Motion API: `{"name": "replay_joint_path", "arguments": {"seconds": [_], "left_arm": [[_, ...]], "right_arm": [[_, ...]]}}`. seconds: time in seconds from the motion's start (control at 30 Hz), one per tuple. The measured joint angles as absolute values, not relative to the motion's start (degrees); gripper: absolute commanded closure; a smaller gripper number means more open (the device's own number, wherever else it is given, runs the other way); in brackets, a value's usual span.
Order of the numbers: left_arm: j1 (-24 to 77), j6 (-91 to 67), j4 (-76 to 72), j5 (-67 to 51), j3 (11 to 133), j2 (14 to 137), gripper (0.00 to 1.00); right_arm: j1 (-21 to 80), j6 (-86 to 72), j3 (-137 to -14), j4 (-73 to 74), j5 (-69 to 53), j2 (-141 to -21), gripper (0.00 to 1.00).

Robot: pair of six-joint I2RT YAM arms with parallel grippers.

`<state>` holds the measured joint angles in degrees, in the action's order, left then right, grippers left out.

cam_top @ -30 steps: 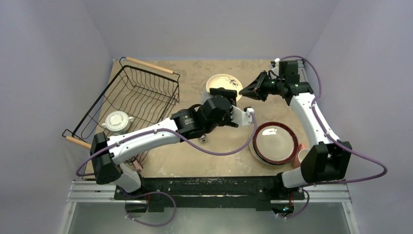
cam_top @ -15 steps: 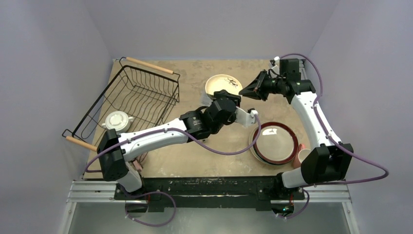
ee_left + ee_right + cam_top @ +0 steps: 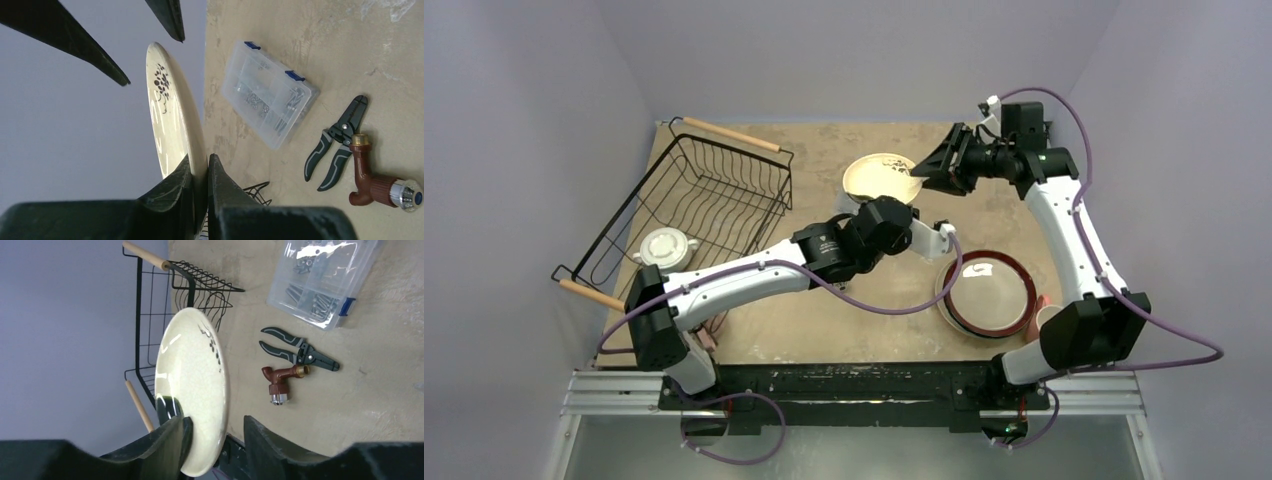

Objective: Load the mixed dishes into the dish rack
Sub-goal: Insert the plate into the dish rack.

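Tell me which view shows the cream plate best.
The right wrist view: the plate shows its glazed face and dark pattern. The left wrist view shows it edge-on, pinched by the left hand. The top view shows it small, partly behind arms.

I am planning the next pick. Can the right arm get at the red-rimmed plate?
Probably yes. The right hand is open around the cream plate, which the left hand pinches, and the red-rimmed plate lies uncovered on that arm's side.
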<state>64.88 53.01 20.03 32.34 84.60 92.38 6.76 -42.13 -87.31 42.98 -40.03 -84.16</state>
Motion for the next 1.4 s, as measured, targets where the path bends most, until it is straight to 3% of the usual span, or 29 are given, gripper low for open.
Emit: {"name": "replay_joint_path", "arguments": {"seconds": [0.07, 0.17, 0.47, 0.7, 1.0, 1.2, 1.4], "left_arm": [[64.73, 51.13, 22.41, 31.2, 85.58, 92.29, 1.0], [64.38, 47.22, 26.7, 28.45, 87.0, 91.68, 1.0], [55.51, 29.26, 41.12, 14.15, 99.55, 88.6, 1.0], [38.85, 16.05, 43.77, -2.76, 100.4, 76.95, 1.0], [3.16, 4.29, 39.7, -27.57, 95.59, 63.44, 1.0], [-4.54, 3.14, 36.01, -33.26, 91.2, 66.83, 1.0], [-11.35, 3.27, 33.1, -33.06, 89.78, 80.25, 1.0]], "right_arm": [[6.83, -40.99, -89.43, 43.88, -39.79, -85.08, 0.32], [6.83, -39.48, -94.89, 45.65, -38.5, -86.89, 0.24], [5.48, -35.46, -117.3, 49.78, -30.87, -91.44, 0.21], [1.54, -36.05, -113.75, 47.77, -29.17, -88.33, 0.21], [1.61, -36.42, -110.65, 49.04, -32.18, -91.18, 0.15], [2.0, -34.92, -110.63, 51.31, -34.3, -91.48, 0.15], [5.41, -32.58, -109.06, 53.54, -34.48, -91.35, 0.14]]}}
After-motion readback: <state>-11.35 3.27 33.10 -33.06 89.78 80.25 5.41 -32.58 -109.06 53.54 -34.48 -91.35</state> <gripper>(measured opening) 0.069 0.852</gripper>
